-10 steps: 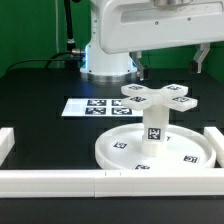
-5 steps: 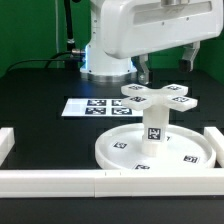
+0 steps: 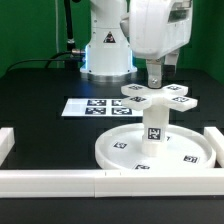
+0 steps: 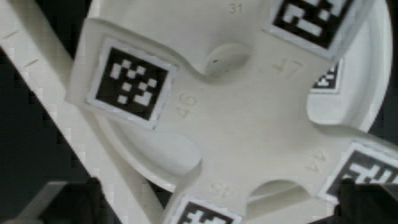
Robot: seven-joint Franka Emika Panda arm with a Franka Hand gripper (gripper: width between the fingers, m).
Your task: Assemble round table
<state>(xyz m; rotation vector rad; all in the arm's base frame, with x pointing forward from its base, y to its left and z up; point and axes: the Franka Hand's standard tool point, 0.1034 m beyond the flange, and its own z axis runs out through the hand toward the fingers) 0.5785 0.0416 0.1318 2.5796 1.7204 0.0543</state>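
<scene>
White border rail (image 3: 60,181) ran along the near edge of the black table (image 3: 40,90), side rails (image 3: 7,140) boxing in both ends, little free room there. Just behind it lay the round disc (image 3: 120,150), the short post (image 3: 153,132) upright on it. Cross-shaped piece (image 3: 155,96) sat on top of the post, its near arms overhanging the disc. Marker board (image 3: 90,106) lay flat beyond, toward the exterior view's left, open table around it. Gripper (image 3: 156,72) hung right over the cross hub; fingertips in view, open. Wrist view showed the cross, disc, border rail and both fingertips close up, blurry, edges cut off
</scene>
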